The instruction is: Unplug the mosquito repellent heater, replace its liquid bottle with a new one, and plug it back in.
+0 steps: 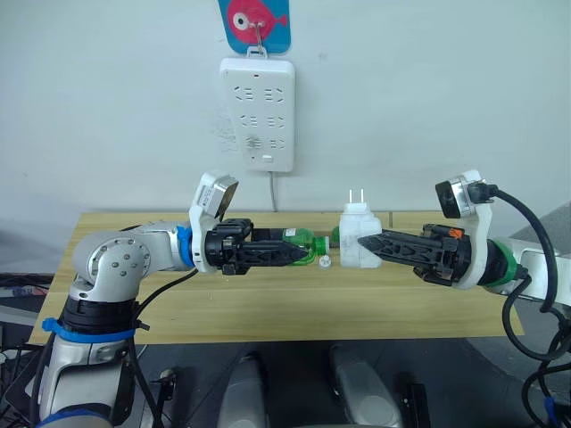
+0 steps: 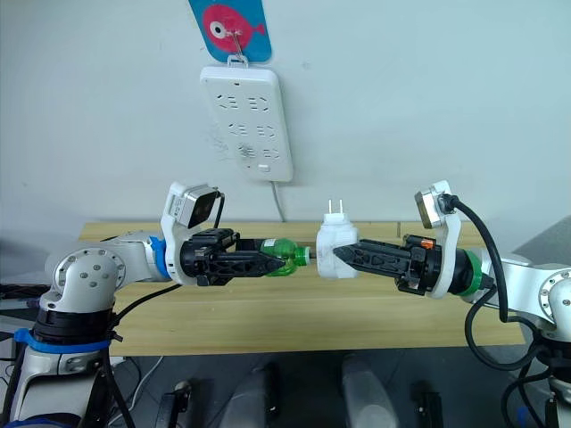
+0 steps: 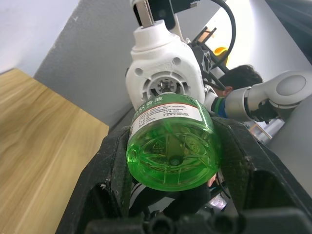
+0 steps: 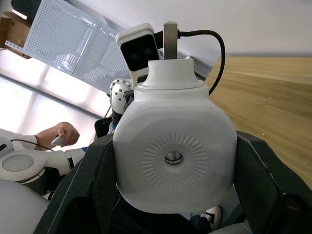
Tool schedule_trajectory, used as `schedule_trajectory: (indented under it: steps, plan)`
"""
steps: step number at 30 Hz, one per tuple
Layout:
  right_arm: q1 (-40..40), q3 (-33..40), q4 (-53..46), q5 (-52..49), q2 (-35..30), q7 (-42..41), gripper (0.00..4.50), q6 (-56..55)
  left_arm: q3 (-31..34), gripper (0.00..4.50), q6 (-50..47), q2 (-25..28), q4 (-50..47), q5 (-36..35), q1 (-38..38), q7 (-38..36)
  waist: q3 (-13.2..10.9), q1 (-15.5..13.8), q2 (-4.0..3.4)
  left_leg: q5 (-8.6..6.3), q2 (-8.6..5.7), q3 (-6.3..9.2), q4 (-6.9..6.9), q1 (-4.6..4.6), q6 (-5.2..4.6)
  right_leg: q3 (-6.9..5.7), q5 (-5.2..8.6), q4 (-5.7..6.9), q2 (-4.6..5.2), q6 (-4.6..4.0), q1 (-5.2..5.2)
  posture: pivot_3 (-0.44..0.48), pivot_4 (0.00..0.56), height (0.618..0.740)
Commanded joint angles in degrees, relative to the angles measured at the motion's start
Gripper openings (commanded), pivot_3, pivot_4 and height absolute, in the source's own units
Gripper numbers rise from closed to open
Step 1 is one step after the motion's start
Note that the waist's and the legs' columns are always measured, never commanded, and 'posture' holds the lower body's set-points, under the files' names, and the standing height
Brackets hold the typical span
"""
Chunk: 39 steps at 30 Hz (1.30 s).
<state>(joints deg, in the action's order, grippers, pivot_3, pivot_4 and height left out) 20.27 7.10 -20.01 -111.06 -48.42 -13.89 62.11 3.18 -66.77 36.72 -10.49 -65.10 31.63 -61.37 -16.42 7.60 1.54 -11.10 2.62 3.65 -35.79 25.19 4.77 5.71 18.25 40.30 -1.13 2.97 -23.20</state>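
Gripping the green bottle (image 1: 303,245) in my left gripper (image 1: 290,254), my right gripper (image 1: 375,245) clamps the heater (image 1: 359,234), both above the table (image 1: 268,312).

the right claw (image 4: 173,195) has its two black fingers (image 4: 85,187) pressed on either side of the white mosquito repellent heater (image 4: 174,156); a metal prong (image 4: 170,40) stands up from it. beyond lie the wooden table (image 4: 273,102), a black cable (image 4: 209,44) and a person's hand (image 4: 61,134).

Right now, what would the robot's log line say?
left gripper: shut on green bottle | right gripper: shut on heater | heater unplugged, above table
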Motion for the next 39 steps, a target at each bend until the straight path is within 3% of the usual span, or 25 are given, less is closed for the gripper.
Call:
schedule_trajectory:
  steps: [1, 16, 39]
  plan:
    - [0.5, -0.1, -2.3, -1.9, -0.3, -1.0, 2.92, -1.0, 0.5, 2.27, 0.9, -0.5, -1.5, -0.6, 0.9, -0.4, 0.0, 0.0, 0.0, 0.0, 0.0, 0.0, 0.0, 0.0, 0.0, 0.0, 0.0, 0.0, 0.0, 0.0, 0.0, -0.199, 0.275, 0.725]
    - [0.4, -1.1, -2.8, -1.9, -1.8, -1.9, 2.92, -0.9, 1.4, 2.27, 0.9, -1.1, 0.5, -0.6, 2.1, 0.2, 0.0, 0.0, 0.0, 0.0, 0.01, 0.0, -0.01, 0.0, 0.0, -0.01, 0.0, 0.0, 0.0, 0.0, 0.0, -0.2, 0.273, 0.725]
    - [1.5, -4.3, -3.9, -1.9, -0.5, 1.2, 2.92, -3.2, -3.4, 2.27, 4.4, -0.7, -3.4, 4.3, 1.1, -3.6, 0.0, -0.1, 0.0, 0.0, 0.01, 0.02, -0.03, 0.01, 0.0, -0.01, 0.0, 0.01, 0.0, -0.01, 0.0, -0.202, 0.273, 0.725]
